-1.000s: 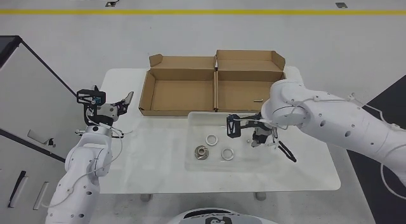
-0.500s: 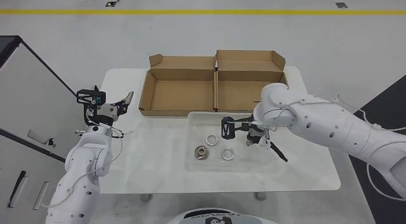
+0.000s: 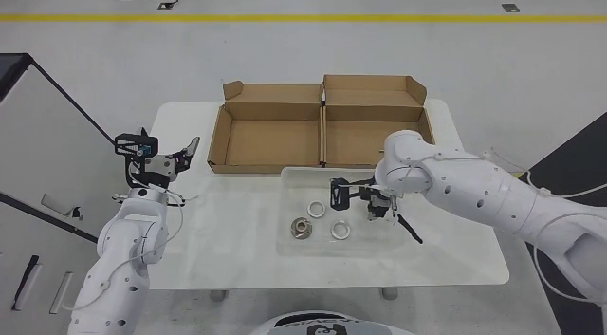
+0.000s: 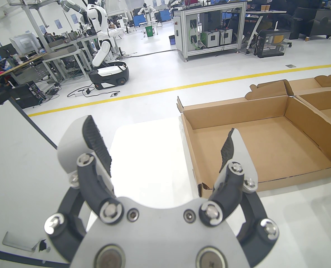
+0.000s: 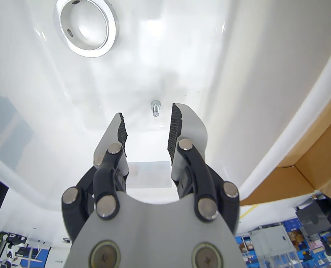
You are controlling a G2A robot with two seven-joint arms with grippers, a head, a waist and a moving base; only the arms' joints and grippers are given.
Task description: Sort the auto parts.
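Left gripper [image 3: 186, 152] mid-left of top view, jaws wide, nothing in them. Two cardboard boxes [image 3: 270, 140] upper centre. Tray [image 3: 286, 240] centre, three round parts [image 3: 316, 210] in its left half. Right gripper [image 5: 148, 110] over tray, half spread, small bolt [image 5: 155, 107] on tray floor just beyond its tips.

**What the robot looks like**

The right arm [image 3: 474, 193] is white, thick and smooth, made of big round pieces joined together. The left arm [image 3: 128, 250] is white and round too, but thinner, with a black block [image 3: 131, 145] near its end.

The left gripper [image 4: 161, 129] has a flat silver plate [image 4: 160, 224], black links [image 4: 93, 179] and shiny round screws [image 4: 111, 212]. Its two fingers are pale metal with black bumpy pads [image 4: 95, 140].

The right gripper [image 5: 148, 112] is built the same way, with a silver plate, black links, shiny screws and black ribbed pads.
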